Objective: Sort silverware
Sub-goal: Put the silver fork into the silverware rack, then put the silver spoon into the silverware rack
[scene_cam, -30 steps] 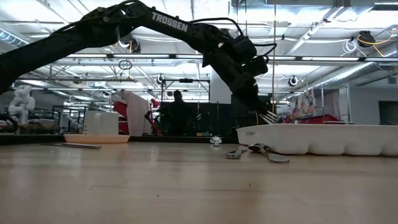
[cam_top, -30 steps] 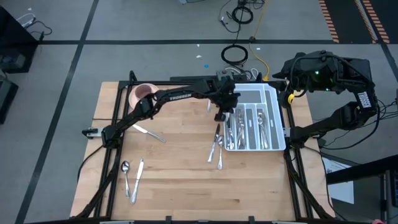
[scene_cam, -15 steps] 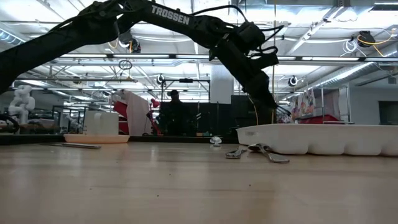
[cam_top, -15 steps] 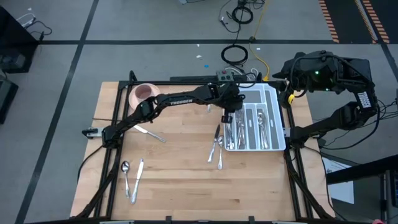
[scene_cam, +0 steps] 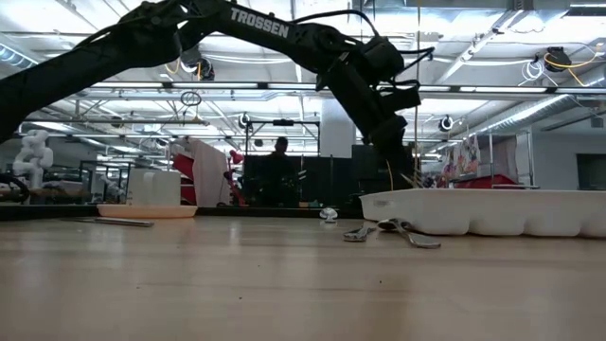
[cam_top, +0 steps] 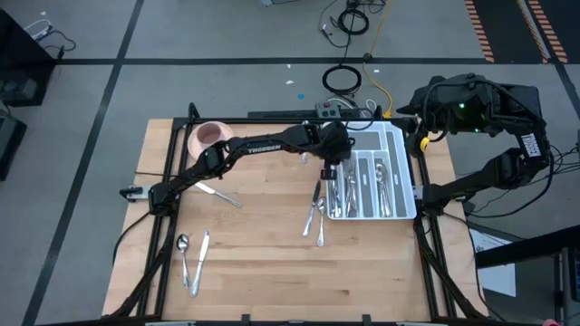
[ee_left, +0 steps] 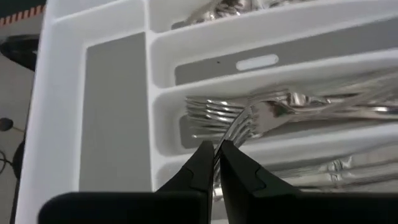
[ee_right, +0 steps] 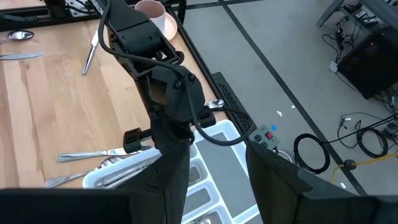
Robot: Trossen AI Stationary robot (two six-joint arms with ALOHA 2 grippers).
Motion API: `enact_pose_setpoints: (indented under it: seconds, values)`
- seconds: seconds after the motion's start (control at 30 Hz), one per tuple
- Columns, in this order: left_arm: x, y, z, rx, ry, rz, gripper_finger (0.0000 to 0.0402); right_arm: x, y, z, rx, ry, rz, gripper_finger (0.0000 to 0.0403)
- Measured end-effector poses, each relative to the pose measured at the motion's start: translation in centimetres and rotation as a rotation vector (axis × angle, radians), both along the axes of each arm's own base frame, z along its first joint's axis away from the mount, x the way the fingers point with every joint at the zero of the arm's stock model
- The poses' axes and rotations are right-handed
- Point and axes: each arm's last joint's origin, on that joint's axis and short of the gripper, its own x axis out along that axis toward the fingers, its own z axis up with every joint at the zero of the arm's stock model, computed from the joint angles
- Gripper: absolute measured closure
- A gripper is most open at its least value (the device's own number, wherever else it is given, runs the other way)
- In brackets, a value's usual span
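While the left gripper (ee_left: 216, 163) is closed on a fork (ee_left: 249, 121) above the tray (ee_left: 62, 112), over the compartment where other forks (ee_left: 208, 107) lie, it should lower and align it before releasing; the right gripper (ee_right: 211, 180) waits open, high beside the table.

Two robot arms. One white compartmented tray (cam_top: 404, 172) holding many pieces, uncountable. One pink cup (cam_top: 209, 136). Loose silverware on bench (cam_top: 254, 254): one knife (cam_top: 217, 194), one spoon (cam_top: 183, 246), another knife (cam_top: 200, 258), about three pieces beside tray (cam_top: 314, 215).
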Motion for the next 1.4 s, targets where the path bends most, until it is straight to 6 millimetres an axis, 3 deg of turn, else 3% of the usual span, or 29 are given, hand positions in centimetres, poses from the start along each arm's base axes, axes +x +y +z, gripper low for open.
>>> enact_pose_setpoints:
  seconds: [0.13, 0.57, 0.7, 0.83, 0.93, 1.03, 1.17, 1.3, 1.4]
  values:
    - [0.1, -0.6, 0.0, 0.024, 0.011, -0.048, 0.0366, 0.0, 0.0, 0.0, 0.000, 0.000, 0.000, 0.0252]
    - [0.4, -0.6, 0.3, 0.023, -0.027, 0.020, 0.0252, 0.0, 0.0, 0.0, -0.001, 0.000, 0.001, 0.0252]
    - [-1.1, -1.1, 3.3, -0.034, -0.016, 0.062, 0.0249, 0.0, 0.0, 0.0, -0.015, 0.010, 0.015, 0.0252]
    - [-4.8, -2.1, 11.0, -0.079, -0.074, 0.113, 0.0249, -0.1, 0.0, 0.0, -0.030, 0.018, 0.031, 0.0252]
    - [-9.4, -2.9, 16.5, -0.103, -0.067, 0.146, 0.0249, -0.3, 0.1, 0.1, -0.032, 0.016, 0.032, 0.0252]
    - [-14.5, -3.5, 20.3, -0.116, 0.004, 0.205, 0.0249, -0.4, 0.2, 0.1, -0.016, 0.008, 0.052, 0.0252]
    - [-20.2, -6.2, 22.2, -0.183, 0.228, 0.264, 0.0249, -0.3, 0.2, 0.1, 0.003, 0.003, 0.074, 0.0252]
    - [-22.5, -11.6, 22.4, -0.299, 0.220, 0.237, 0.0249, -0.1, 0.3, 0.0, 0.034, 0.000, 0.110, 0.0252]
    - [-24.9, -15.0, 21.7, -0.323, 0.225, 0.351, 0.0249, 0.1, 0.3, -0.3, 0.040, 0.016, 0.112, 0.0252]
